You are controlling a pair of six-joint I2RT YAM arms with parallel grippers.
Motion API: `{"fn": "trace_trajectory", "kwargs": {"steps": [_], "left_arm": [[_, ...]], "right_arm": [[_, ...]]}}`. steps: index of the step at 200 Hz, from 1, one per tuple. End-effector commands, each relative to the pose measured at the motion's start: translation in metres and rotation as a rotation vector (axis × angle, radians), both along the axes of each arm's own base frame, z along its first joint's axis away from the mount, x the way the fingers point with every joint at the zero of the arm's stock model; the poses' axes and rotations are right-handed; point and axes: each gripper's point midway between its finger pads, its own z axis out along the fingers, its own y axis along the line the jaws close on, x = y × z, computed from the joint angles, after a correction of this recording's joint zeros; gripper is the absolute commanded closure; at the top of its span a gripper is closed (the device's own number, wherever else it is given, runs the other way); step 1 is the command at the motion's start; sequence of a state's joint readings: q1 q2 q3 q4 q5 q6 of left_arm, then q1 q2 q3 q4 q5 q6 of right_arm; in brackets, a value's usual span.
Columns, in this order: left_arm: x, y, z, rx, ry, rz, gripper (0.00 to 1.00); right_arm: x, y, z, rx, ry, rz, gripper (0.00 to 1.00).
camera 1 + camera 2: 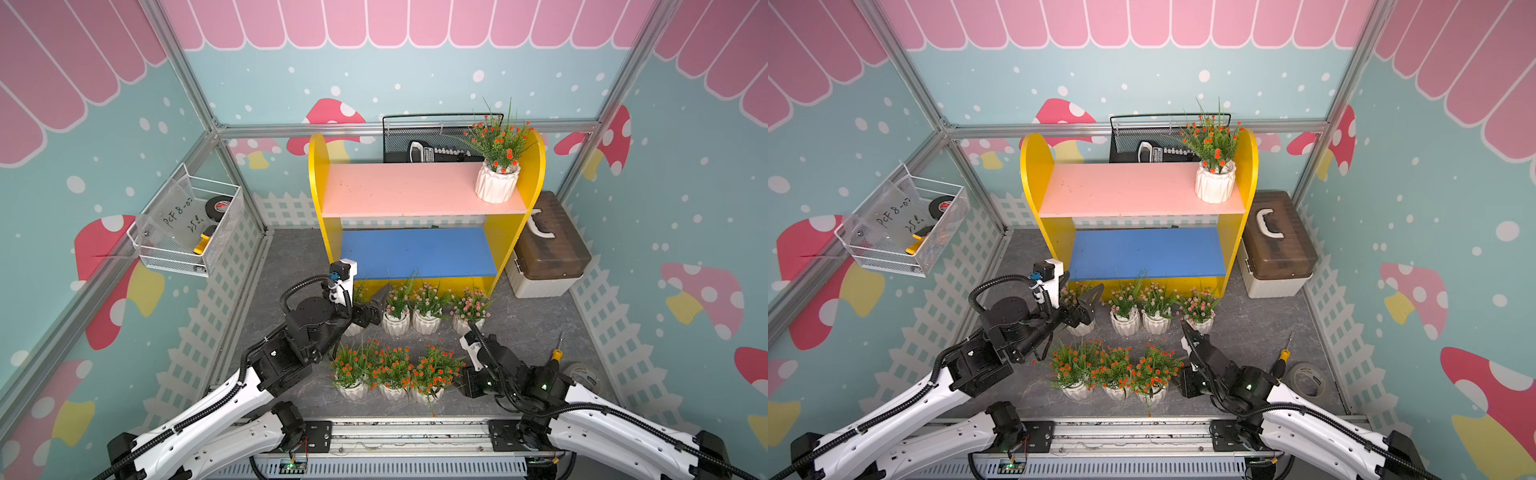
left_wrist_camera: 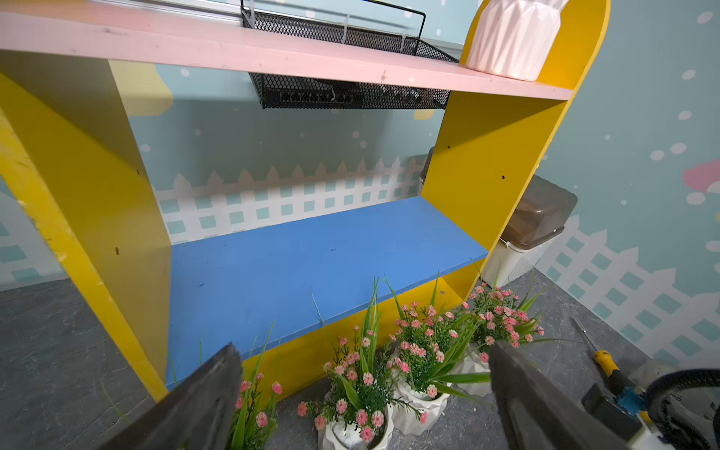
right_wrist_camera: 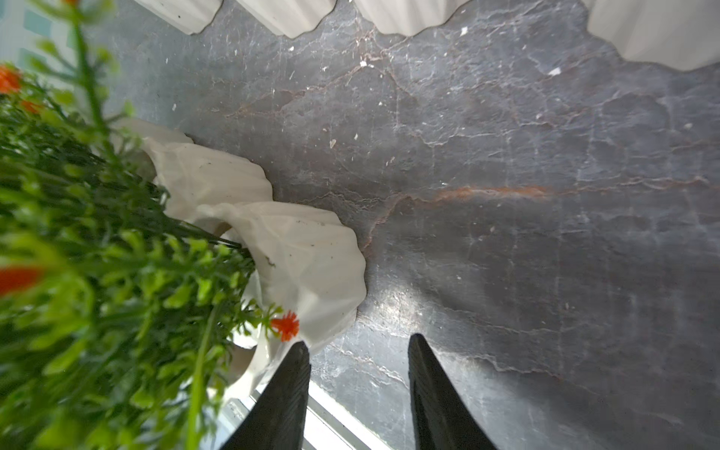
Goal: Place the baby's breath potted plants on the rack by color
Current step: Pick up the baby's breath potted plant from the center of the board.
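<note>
So far you have one of eight done: a single orange plant (image 1: 498,166) stands upright at the right end of the pink board (image 1: 395,191) of the rack (image 1: 324,187), and the blue board (image 1: 415,253) is bare. Seven are left on the surface (image 1: 532,324): the pink row (image 1: 427,299), four pots just in front of the rack, and the orange row (image 1: 392,370), three pots nearer the arms. Your left claw (image 2: 364,346) hangs over the left end of the pink row, fingers wide apart and gripping nothing. Your right claw (image 3: 358,341) sits low beside the end pot (image 3: 311,265) of the orange row, fingers apart with only bare surface between them; whether one finger touches that pot I cannot tell. My guess is that the orange pots belong on the pink board with their mate, and the pink ones on the blue.
</note>
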State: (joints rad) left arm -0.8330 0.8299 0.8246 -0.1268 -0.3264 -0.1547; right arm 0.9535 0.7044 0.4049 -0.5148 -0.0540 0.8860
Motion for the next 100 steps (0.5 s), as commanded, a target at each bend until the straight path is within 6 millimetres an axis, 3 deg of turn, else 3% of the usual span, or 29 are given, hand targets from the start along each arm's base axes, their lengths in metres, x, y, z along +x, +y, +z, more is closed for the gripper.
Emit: {"fn": "trace_trajectory", "kwargs": {"steps": [1, 100], "left_arm": [[0.0, 0.003, -0.009, 0.011, 0.025, 0.019, 0.03], [0.0, 0.005, -0.01, 0.023, 0.025, 0.025, 0.03]], "right_arm": [[0.011, 0.01, 0.016, 0.016, -0.055, -0.037, 0.6], [0.015, 0.019, 0.029, -0.028, -0.103, -0.017, 0.64]]}}
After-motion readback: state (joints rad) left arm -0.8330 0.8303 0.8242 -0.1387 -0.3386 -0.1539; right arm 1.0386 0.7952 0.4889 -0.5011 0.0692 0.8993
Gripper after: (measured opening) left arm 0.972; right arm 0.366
